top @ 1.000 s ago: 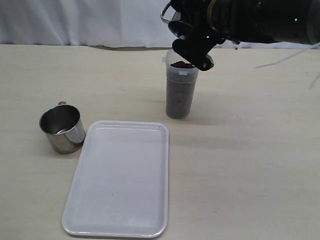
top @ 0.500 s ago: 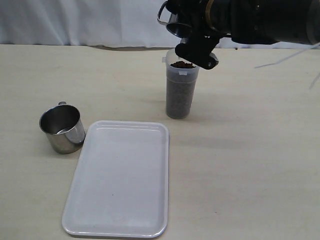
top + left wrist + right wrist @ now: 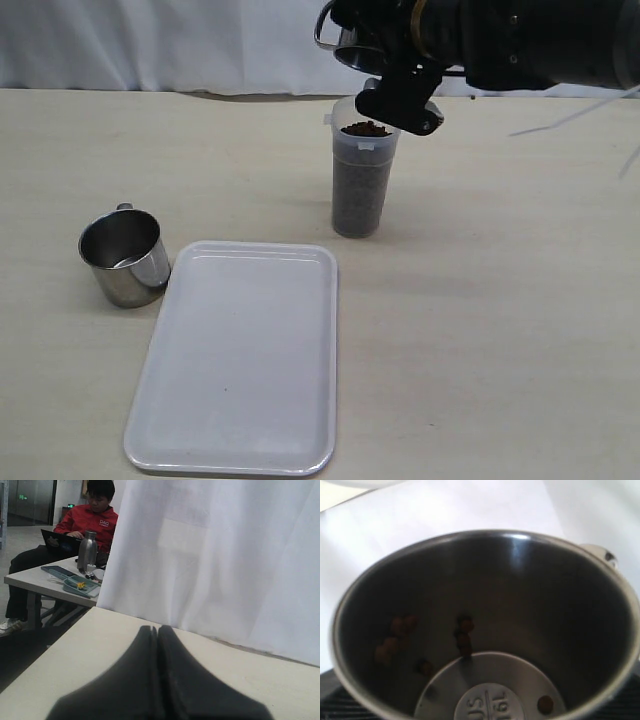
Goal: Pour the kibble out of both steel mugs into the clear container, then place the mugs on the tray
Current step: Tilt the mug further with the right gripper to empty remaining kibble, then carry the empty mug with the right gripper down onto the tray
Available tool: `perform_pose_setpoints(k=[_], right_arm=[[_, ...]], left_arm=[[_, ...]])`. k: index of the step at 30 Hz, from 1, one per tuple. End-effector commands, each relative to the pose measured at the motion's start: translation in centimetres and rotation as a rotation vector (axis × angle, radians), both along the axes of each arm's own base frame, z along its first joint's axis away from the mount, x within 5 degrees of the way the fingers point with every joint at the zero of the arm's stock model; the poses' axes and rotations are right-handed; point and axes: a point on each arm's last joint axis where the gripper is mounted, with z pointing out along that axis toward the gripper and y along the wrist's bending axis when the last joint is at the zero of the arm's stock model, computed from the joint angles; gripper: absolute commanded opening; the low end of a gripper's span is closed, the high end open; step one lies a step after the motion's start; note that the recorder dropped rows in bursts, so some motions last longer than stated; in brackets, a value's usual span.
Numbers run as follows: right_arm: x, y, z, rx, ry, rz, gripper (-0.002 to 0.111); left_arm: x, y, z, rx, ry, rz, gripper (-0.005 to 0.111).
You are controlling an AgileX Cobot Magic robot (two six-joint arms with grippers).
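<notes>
Kibble of small reddish-brown pellets fills the tall translucent plastic container nearly to its collar. The right jaws clamp a shiny stainless-steel mug tipped just above that rim, with a few pellets seemingly left inside. The flat white rectangular tray lies near on the counter — leftward, toward the camera. The left jaws are pressed together.

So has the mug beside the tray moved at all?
No, the mug stands where it did, just left of the tray's upper-left corner.

Black arm, dark left pincer
</notes>
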Motion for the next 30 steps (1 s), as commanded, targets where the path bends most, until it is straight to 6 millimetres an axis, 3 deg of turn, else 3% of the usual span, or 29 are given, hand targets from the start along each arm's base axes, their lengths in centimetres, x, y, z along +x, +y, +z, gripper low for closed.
perform_pose_setpoints(k=[1, 18, 30], right_arm=[[-0.18, 0.03, 0.60, -0.009, -0.021, 0.013, 0.005], [-0.30, 0.02, 0.18, -0.111, -0.071, 0.064, 0.005], [-0.37, -0.07, -0.11, -0.060, -0.043, 0.038, 0.005]], left_arm=[[0.00, -0.08, 0.02, 0.001, -0.008, -0.010, 0.000], [0.00, -0.08, 0.02, 0.001, -0.008, -0.010, 0.000], [0.00, -0.08, 0.02, 0.001, -0.008, -0.010, 0.000]])
